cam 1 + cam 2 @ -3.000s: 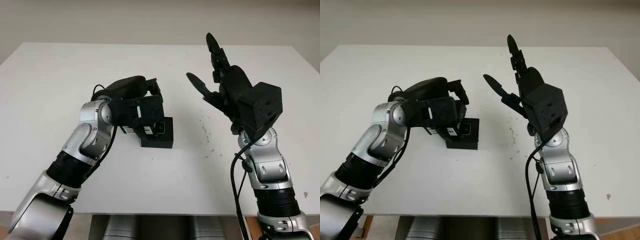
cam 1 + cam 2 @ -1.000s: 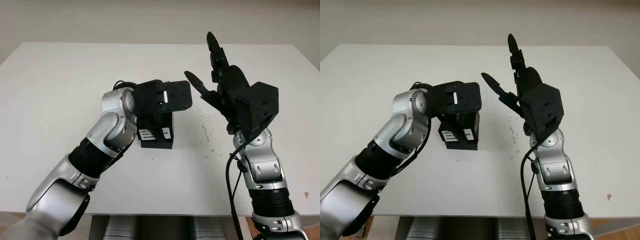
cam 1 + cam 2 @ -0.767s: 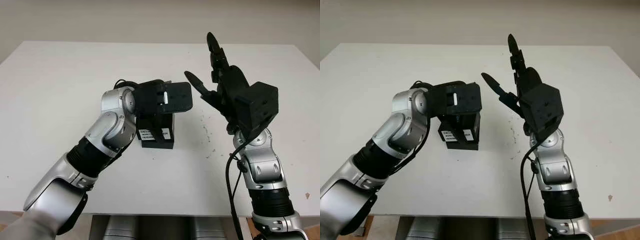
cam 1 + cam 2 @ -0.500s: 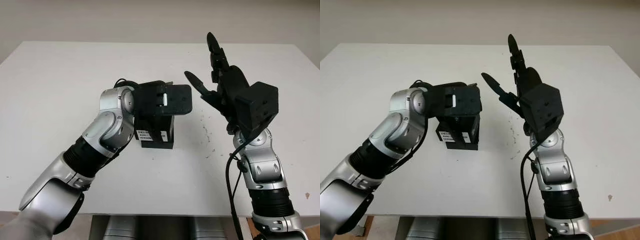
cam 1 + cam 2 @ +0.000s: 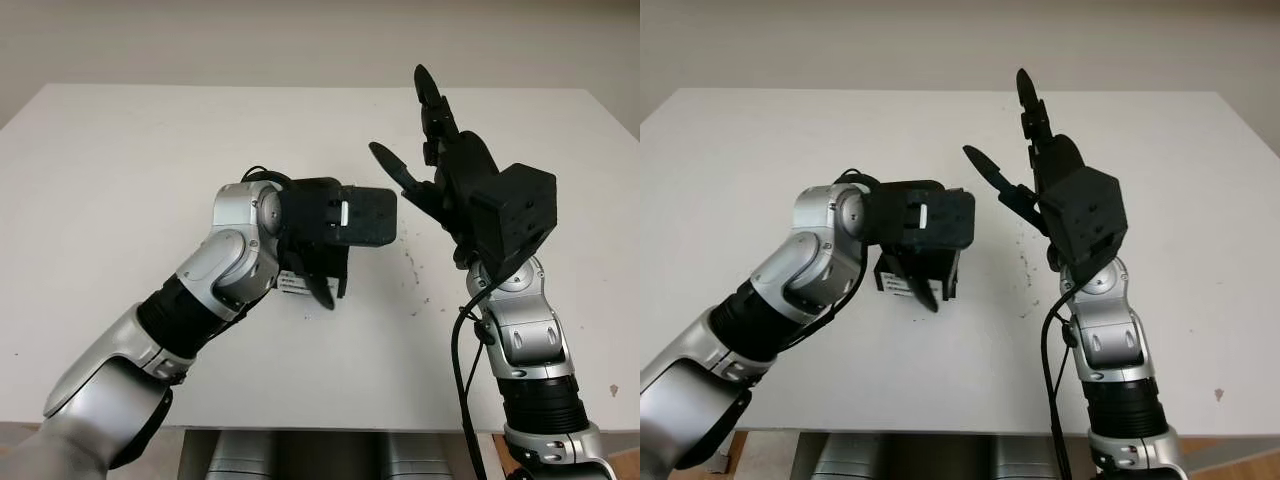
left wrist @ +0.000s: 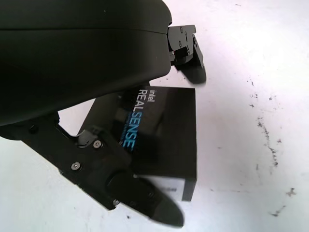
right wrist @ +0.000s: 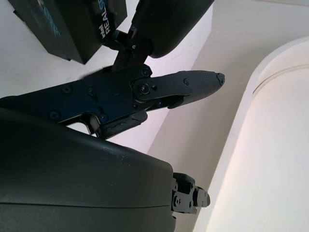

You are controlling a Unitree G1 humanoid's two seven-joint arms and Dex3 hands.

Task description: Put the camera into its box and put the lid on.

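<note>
Table [image 5: 110,180]: one, white, its left and far edges lying well away from everything on it; broad bare room is running along the left side, the far side and the near strip in front of the arms.

Left hand [image 5: 325,262]: one, black, hovering directly over the box at the middle of the table. It is holding nothing and is open. One finger [image 6: 145,200] is reaching down past the near side of the box, another fingertip [image 6: 193,67] is hanging past its far side; whether either is touching the box cannot be told.

Box [image 6: 164,140]: one, black, with its lid over the base but not yet seated, sitting flat on the table near the centre. The head views are showing just its lower edge and white label [image 5: 895,285] beneath the hand; the left wrist view is showing the lid top with the printed words "intel REALSENSE". The camera itself is not visible with the lid over the base.

Specks [image 5: 412,268]: a scatter of small dark marks on the table, lying between the box and the right arm.

Right hand [image 5: 435,165]: one, black, raised well above the table to the right of the box, open and holding nothing. The right wrist view is showing a corner of the box [image 7: 72,29] beyond its fingers [image 7: 188,84].
</note>
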